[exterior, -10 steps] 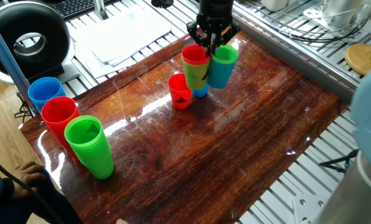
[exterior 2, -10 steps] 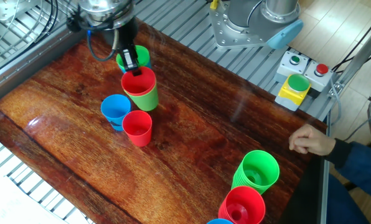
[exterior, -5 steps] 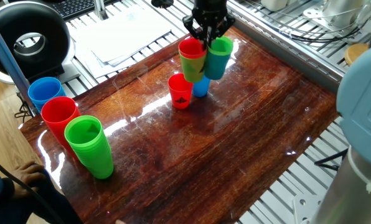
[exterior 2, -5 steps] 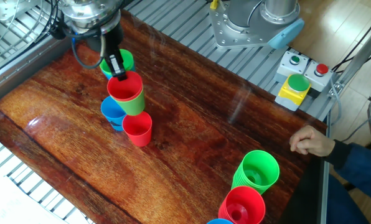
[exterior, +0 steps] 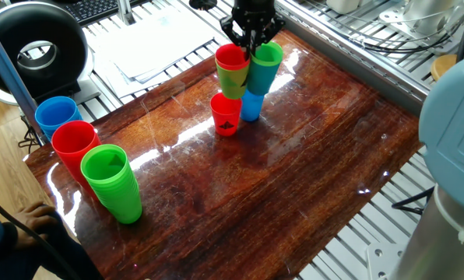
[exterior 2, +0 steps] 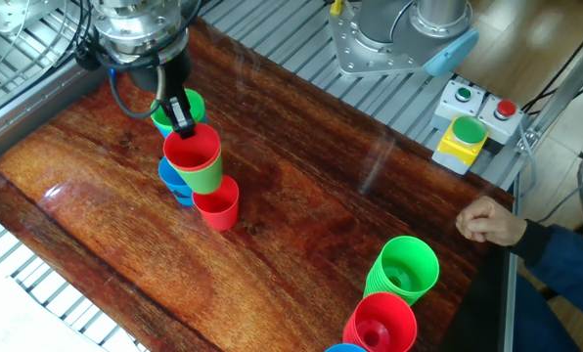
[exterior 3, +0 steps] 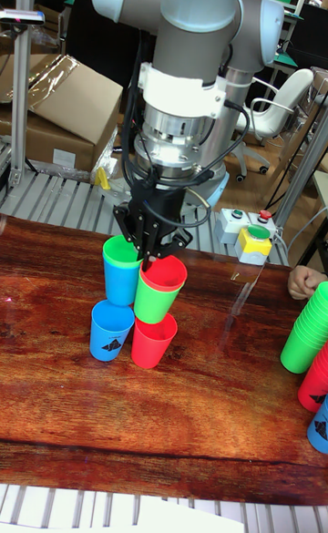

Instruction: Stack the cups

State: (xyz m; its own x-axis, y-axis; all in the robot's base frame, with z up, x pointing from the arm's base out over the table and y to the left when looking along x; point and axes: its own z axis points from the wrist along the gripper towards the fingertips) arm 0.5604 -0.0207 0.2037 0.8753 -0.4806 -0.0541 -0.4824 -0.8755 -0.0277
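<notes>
Claw [exterior 3: 148,257] closed on rim of red-in-green cup pair [exterior: 233,71], pair held above desk [exterior: 294,163], green-in-blue pair [exterior: 264,68] beside claw, red cup [exterior: 226,113] and blue cup [exterior 3: 111,331] standing below.

red cups [exterior 3: 153,342]: 2 | green cups [exterior 3: 155,305]: 2 | blue cups [exterior 3: 111,331]: 2 | tall cup piles [exterior: 111,183]: 3

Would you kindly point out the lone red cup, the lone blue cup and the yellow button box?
lone red cup [exterior 2: 216,207], the other fixed view, on its side wall.
lone blue cup [exterior 3: 111,333], tall fixed view, on its side.
yellow button box [exterior 2: 461,141], the other fixed view, on its yellow top.
</notes>
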